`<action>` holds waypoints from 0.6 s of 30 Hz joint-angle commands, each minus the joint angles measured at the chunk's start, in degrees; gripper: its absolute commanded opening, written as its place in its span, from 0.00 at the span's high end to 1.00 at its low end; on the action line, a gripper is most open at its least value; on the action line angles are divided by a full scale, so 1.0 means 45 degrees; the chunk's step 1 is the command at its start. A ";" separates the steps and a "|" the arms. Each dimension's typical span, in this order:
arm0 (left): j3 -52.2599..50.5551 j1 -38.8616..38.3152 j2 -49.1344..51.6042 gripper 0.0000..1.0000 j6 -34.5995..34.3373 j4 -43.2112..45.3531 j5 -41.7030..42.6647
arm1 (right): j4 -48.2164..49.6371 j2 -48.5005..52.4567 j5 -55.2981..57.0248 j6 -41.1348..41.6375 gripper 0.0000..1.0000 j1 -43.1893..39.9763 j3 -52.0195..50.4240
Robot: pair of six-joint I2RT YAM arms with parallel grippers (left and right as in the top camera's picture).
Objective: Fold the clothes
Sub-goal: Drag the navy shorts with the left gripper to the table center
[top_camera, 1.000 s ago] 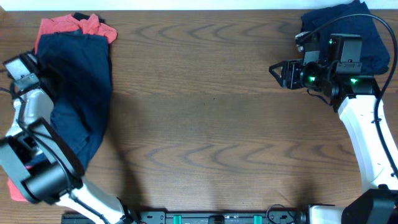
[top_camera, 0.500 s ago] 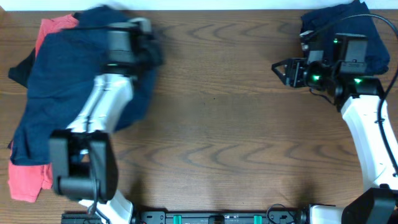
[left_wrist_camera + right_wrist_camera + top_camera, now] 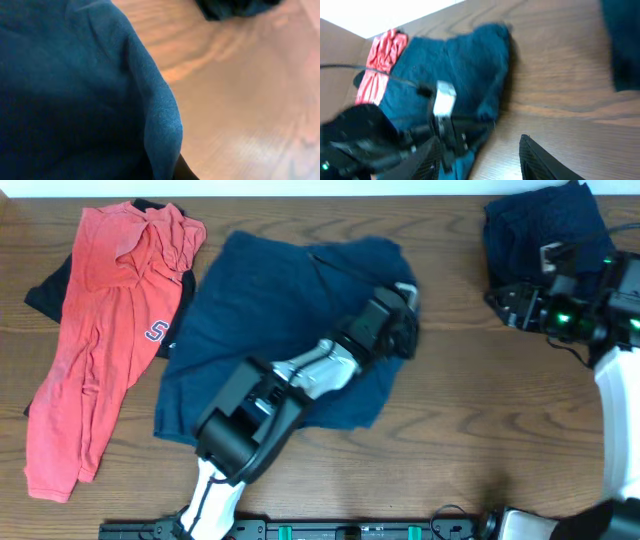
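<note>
A navy blue garment (image 3: 270, 320) lies spread in the middle of the table. My left gripper (image 3: 404, 330) reaches across it and is shut on its right edge. In the left wrist view the navy cloth (image 3: 75, 95) fills the left side, with a dark fingertip (image 3: 184, 172) just showing beneath its edge. A red garment (image 3: 100, 350) lies stretched out at the left, on top of a black one (image 3: 45, 292). My right gripper (image 3: 503, 300) is open and empty at the right. Its wrist view shows the navy garment (image 3: 465, 65) and my left arm (image 3: 440, 115) mostly at the left.
A folded dark navy pile (image 3: 545, 230) sits at the back right corner, behind my right gripper; it also shows in the right wrist view (image 3: 625, 40). Bare wood lies between the spread garment and my right gripper, and along the front edge.
My left arm swept the navy garment from the far left to the table's middle, uncovering the red garment. My right arm drew back to the right.
</note>
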 commanded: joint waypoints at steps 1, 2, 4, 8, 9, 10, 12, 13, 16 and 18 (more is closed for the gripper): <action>0.0257 -0.0005 -0.0384 0.92 -0.0219 0.0243 -0.0126 | 0.0039 -0.0743 -0.0374 -0.0408 0.50 -0.0340 0.0291; 0.0282 0.0010 -0.0495 0.89 -0.0219 0.0243 -0.0126 | 0.0049 -0.0831 -0.0364 -0.0413 0.48 -0.0345 0.0291; 0.0282 0.0126 -0.0874 0.66 -0.0219 0.0175 -0.0092 | 0.0068 -0.0903 -0.0364 -0.0423 0.46 -0.0335 0.0291; 0.0291 0.0641 -0.2089 0.02 -0.0165 -0.0690 -0.0078 | 0.0073 -0.0831 -0.0287 -0.0602 0.41 -0.0296 0.0291; 0.0291 0.0865 -0.2531 0.02 -0.0165 -0.1059 -0.0078 | 0.0073 -0.0797 -0.0267 -0.0651 0.39 -0.0277 0.0291; 0.0291 0.1156 -0.3026 0.02 -0.0160 -0.1554 -0.0078 | 0.0068 -0.0763 -0.0209 -0.0651 0.39 -0.0248 0.0291; 0.0291 0.1753 -0.3968 0.02 0.0000 -0.2584 -0.0078 | 0.0058 -0.0656 0.0053 -0.0651 0.38 -0.0087 0.0291; 0.0291 0.2186 -0.4580 0.02 0.0204 -0.3376 -0.0078 | 0.0044 -0.0549 0.0379 -0.0646 0.37 0.0121 0.0291; 0.0291 0.3215 -0.5697 0.02 0.0602 -0.5202 -0.0078 | -0.0034 -0.0306 0.1253 -0.0641 0.35 0.0719 0.0287; 0.0291 0.3905 -0.6237 0.02 0.0923 -0.6518 -0.0083 | -0.0180 -0.0083 0.2191 -0.0631 0.31 0.1375 0.0287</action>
